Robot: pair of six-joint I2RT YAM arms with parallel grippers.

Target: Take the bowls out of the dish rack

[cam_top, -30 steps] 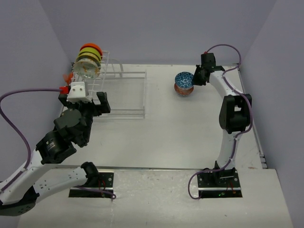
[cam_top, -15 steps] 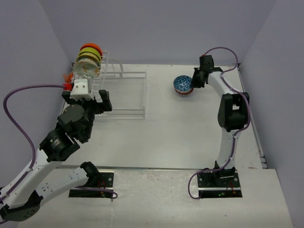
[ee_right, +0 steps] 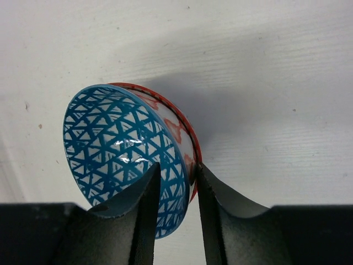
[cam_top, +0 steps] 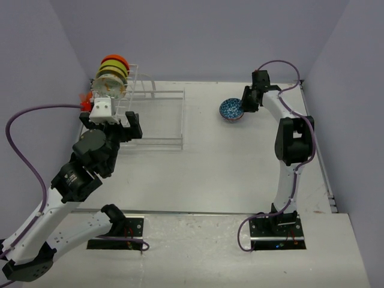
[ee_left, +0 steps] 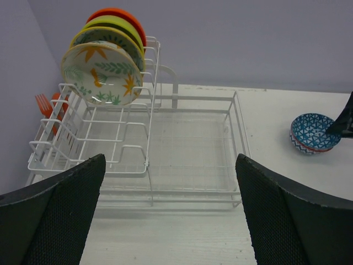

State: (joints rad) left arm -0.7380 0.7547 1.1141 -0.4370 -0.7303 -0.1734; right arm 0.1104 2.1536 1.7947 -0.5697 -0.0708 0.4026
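top view: the dish rack (cam_top: 157, 117) sits toward 10 o'clock on the white table (cam_top: 228, 168). its taller gridded end is at the 9 o'clock side and holds a row of bowls (cam_top: 111, 77) standing on edge. the left gripper (cam_top: 113, 124) hangs over the rack's 6 o'clock edge, below those bowls, with its fingers spread wide and nothing between them. the blue bowl (cam_top: 231, 109) is out of the rack, toward 1 o'clock on the table and well apart from it. the right gripper (cam_top: 245, 103) is at the bowl's 3 o'clock rim.

left wrist view: both dark fingers frame the scene, far apart. the rack lies straight ahead. a leaf-patterned bowl (ee_left: 102, 74) stands at 11 o'clock, with a green one (ee_left: 113, 24) and an orange one (ee_left: 126, 15) right behind it. an orange fork (ee_left: 43, 104) stands at 9 o'clock in the rack's end section. the rack's flat part is bare wire. the blue bowl shows at 3 o'clock.

right wrist view: the fingers are parting around the blue bowl's rim at 6 o'clock, one inside and one outside. the bowl is tilted, with its lattice inside facing 9 o'clock and a red-rimmed bowl beneath it. i cannot tell whether it touches the table.
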